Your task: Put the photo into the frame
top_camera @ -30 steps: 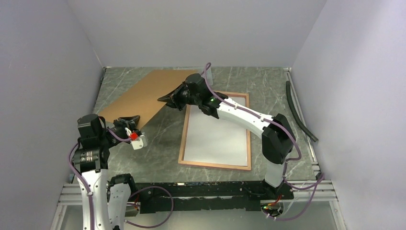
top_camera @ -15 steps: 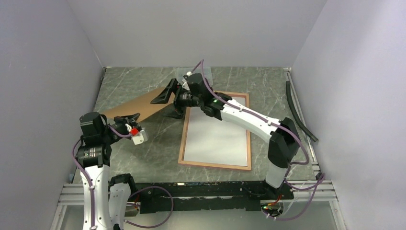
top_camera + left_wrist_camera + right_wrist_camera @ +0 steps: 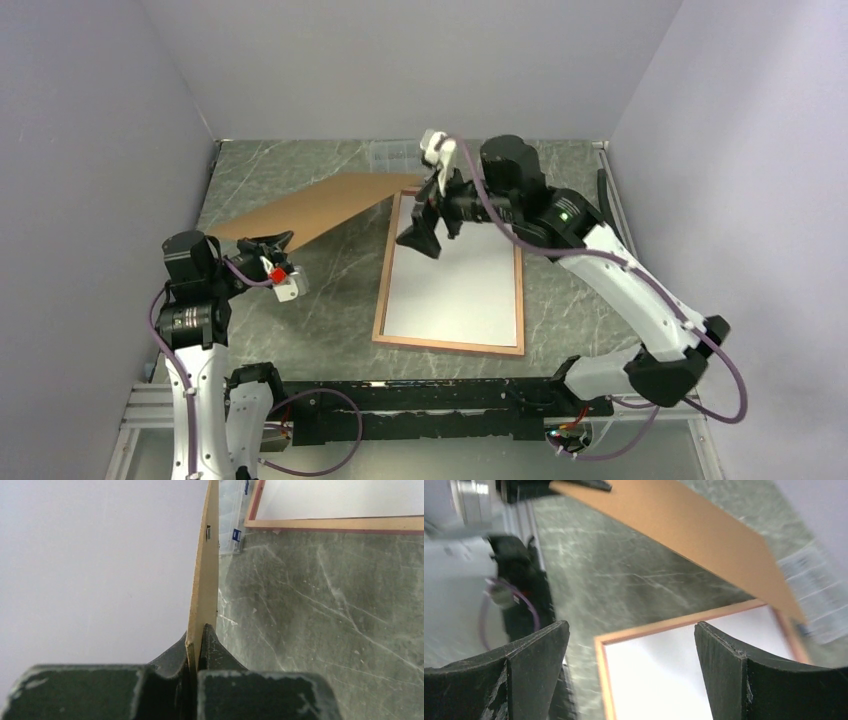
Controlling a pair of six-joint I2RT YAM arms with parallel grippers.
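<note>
The frame [image 3: 450, 345] lies flat on the table right of centre, its wood-brown rim [image 3: 674, 625] around a white surface. The photo's picture side does not show, and I cannot tell whether that white surface is its back. My left gripper [image 3: 272, 243] is shut on the near corner of the brown backing board [image 3: 310, 205]. In the left wrist view the board [image 3: 205, 580] runs edge-on out of the closed jaws [image 3: 200, 635]. My right gripper [image 3: 428, 222] hangs open above the frame's far left part, holding nothing [image 3: 631, 630].
A small clear plastic compartment box [image 3: 395, 155] sits at the back of the table, just beyond the board's far corner. A black hose [image 3: 625, 235] lies along the right wall. Grey walls close in the marble tabletop on three sides.
My right gripper has opened, let go of the board's far edge and swung right and up over the frame. The left gripper has closed on the board's near corner.
</note>
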